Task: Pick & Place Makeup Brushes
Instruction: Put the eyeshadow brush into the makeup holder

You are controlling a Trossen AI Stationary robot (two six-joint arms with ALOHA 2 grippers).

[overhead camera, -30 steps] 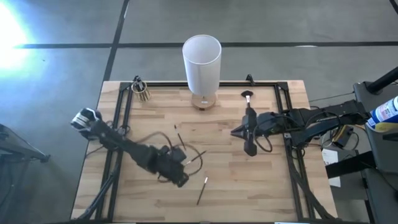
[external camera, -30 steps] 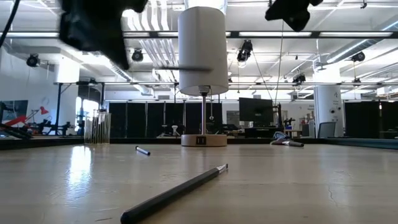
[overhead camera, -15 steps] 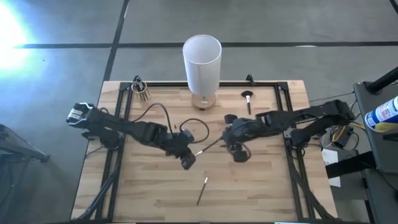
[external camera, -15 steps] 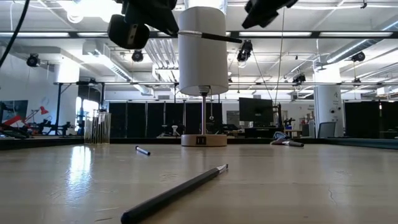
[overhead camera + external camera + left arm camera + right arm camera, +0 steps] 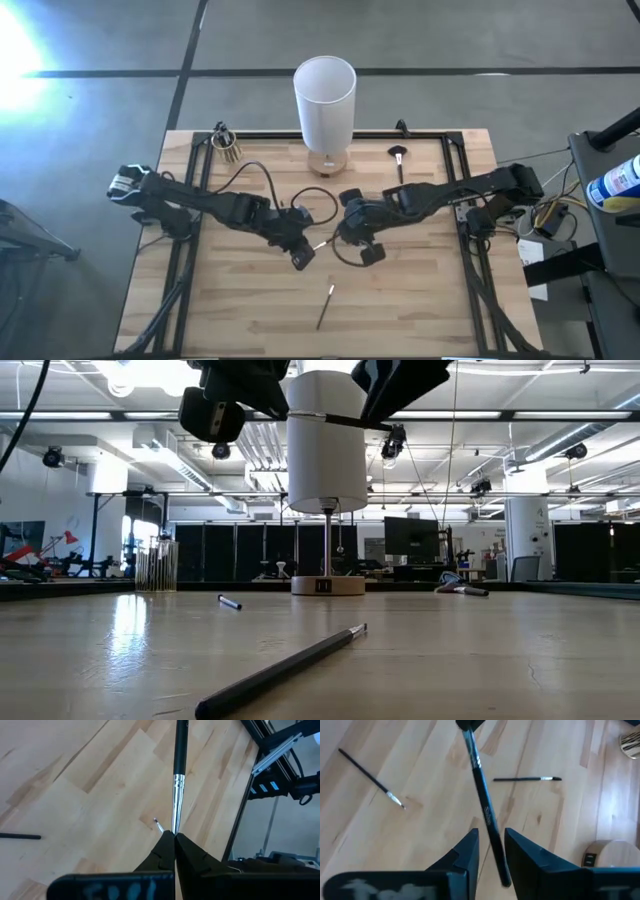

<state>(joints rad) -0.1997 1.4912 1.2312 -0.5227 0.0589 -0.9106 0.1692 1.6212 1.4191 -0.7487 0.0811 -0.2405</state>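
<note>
The tabletop (image 5: pixel 420 300) is pale wood planking set in a dark metal frame, standing on a grey floor crossed by dark lines. At its far edge stands a tall white cylinder (image 5: pixel 324 100) on a round wooden base, with a small cup (image 5: pixel 229 148) of sticks at the far left corner.

Above the middle, the left end effector (image 5: pixel 303 252) is clenched on the silvery tip of a makeup brush (image 5: pixel 179 775) held in the air. The right end effector (image 5: pixel 491 851) has its fingers parted on either side of the same brush's dark handle, without pressing on it.

Another brush (image 5: pixel 325 305) lies on the near planks, and a fluffy-headed brush (image 5: pixel 399 160) lies near the far right. The low view shows a large hall with ceiling lights, pillars and monitors behind.
</note>
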